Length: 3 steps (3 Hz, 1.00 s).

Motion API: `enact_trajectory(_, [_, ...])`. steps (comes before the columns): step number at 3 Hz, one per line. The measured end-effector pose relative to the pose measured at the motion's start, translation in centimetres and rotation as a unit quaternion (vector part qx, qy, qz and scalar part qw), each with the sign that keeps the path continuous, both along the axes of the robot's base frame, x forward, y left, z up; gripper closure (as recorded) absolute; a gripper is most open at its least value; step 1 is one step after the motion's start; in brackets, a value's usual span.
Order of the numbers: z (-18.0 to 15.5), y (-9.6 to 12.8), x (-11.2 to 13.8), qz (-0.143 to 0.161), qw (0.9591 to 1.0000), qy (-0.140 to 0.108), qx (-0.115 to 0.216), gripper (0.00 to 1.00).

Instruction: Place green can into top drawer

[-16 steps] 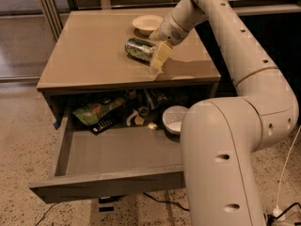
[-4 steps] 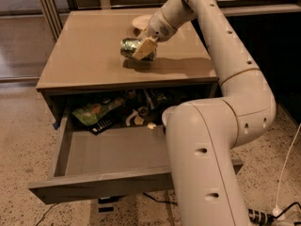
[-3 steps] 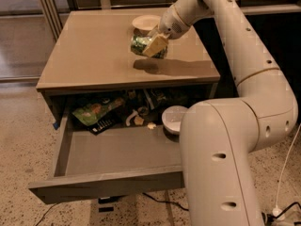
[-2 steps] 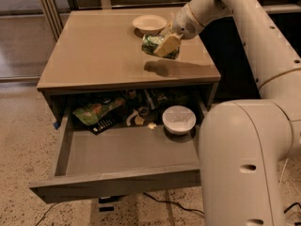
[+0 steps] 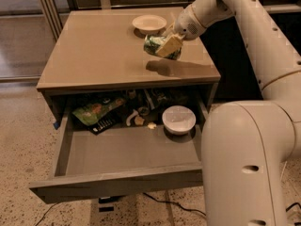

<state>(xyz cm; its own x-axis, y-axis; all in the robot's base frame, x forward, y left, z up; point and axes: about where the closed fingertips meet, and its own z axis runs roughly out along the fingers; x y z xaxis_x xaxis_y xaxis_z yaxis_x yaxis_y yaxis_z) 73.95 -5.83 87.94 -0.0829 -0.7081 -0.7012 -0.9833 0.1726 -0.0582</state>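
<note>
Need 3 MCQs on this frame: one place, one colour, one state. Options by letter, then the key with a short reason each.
1. Where is the green can?
A) on the floor
B) held in the gripper above the cabinet top
C) standing beside the cream dish

2. What colour is the bowl in the top drawer?
A) red
B) white
C) black

3. The top drawer is:
A) shut
B) lifted out of the cabinet
C) pulled open

Key:
1 B: the gripper is shut on the can, and its shadow falls on the cabinet top below.
2 B: the bowl at the drawer's right is plain white.
3 C: the drawer's front stands well forward and its grey floor shows.
</note>
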Motion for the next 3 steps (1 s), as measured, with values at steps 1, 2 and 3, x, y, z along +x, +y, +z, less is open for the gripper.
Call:
enact_trajectory(1, [0.5, -2.8, -0.6, -0.025, 0.9997, -0.002, 0.004, 1.0])
enact_trajectory(2, [1.1, -5.6, -2.0, -0.049, 0.9987, -0.007, 0.009, 1.0])
enact_trajectory(3, [0.6, -7.6, -4.3, -0.066, 0.9977, 0.0, 0.011, 1.0])
